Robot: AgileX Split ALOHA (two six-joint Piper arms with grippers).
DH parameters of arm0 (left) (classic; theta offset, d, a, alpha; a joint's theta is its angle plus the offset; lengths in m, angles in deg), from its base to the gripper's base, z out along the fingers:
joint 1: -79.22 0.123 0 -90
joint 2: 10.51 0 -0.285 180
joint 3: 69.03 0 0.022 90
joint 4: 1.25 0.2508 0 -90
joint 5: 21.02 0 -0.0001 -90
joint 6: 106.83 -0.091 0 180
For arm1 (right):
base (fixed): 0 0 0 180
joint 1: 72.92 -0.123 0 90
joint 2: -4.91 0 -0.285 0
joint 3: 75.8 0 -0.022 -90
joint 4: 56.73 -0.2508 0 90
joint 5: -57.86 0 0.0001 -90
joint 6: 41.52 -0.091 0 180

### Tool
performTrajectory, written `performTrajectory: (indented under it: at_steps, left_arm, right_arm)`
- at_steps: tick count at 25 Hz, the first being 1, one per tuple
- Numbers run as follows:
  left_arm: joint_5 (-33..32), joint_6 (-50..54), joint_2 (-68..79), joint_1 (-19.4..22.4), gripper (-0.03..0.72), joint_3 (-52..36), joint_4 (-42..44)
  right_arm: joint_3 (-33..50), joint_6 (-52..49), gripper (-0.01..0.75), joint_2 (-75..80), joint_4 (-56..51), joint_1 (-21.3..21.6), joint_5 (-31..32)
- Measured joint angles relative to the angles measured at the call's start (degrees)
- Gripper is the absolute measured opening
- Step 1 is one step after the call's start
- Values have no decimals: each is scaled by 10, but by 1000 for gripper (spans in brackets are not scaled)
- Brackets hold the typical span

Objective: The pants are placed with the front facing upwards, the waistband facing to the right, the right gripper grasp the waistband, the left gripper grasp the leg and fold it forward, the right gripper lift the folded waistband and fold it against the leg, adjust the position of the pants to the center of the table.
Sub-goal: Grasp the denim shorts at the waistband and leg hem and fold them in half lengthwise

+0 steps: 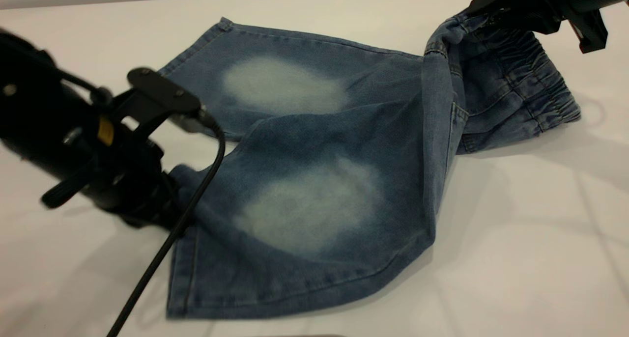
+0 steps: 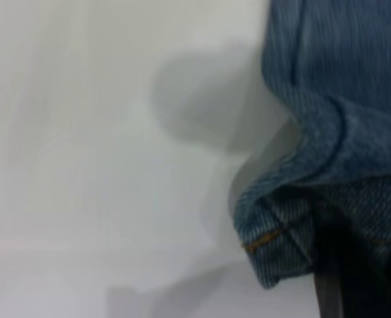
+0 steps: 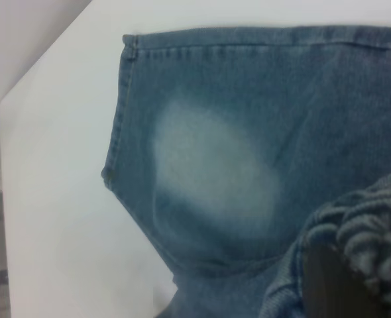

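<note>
1. The large plain matte white tabletop point(image 1: 516, 238) carries everything; the garment sits toward its far and middle part, with bare surface on the near side.
2. The short blue denim pants with a pale faded oval on each leg point(image 1: 314, 199) lie with their long axis running left to right: leg hems at the left, waist at the right. The near leg spreads flat toward the camera, while the far leg point(image 3: 209, 172) lies flat behind it.
3. The gathered, ruched elastic waistband of blue denim point(image 1: 535, 81) is at the far right, lifted and bunched, with a fold of cloth hanging from it to the tabletop.
4. The left hand, a black claw with a thin black cable trailing point(image 1: 162, 189), sits at the inner hem corner of the near leg. Its wrist view shows the hem point(image 2: 281, 238) puckered up off the tabletop against a dark finger, so it appears to be pinching that hem.
5. The right hand, a black claw at the upper right point(image 1: 491, 14), is at the waistband's raised end. The ruched band is drawn up to a dark finger in its wrist view, so it appears closed on the band.
6. Judgement: the fold turns on this axis. Each hand holds its nearer end, and the held edge must travel across the pants' short width, toward the other leg.
</note>
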Motion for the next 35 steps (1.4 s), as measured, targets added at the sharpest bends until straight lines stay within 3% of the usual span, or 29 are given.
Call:
performTrajectory:
  at_steps: [8,18,25,28,32,35]
  left_arm:
    - [0,-15,23,83,38,70,-13]
    - [-6,-28,25,144,38,131,-21]
    - [-43,-28,21,141,55,138,-26]
    - [-56,-38,4,138,127,138,-21]
    - [-73,-49,-38,138,349,138,-15]
    - [-106,-51,-68,138,468,138,-15]
  right_arm:
    - [0,0,87,0,7,0,48]
    - [0,9,89,0,7,-4,120]
    - [0,13,91,0,5,-18,108]
    - [0,19,92,0,5,-18,103]
    - [0,25,92,0,5,-18,102]
    - [0,25,92,0,5,-18,101]
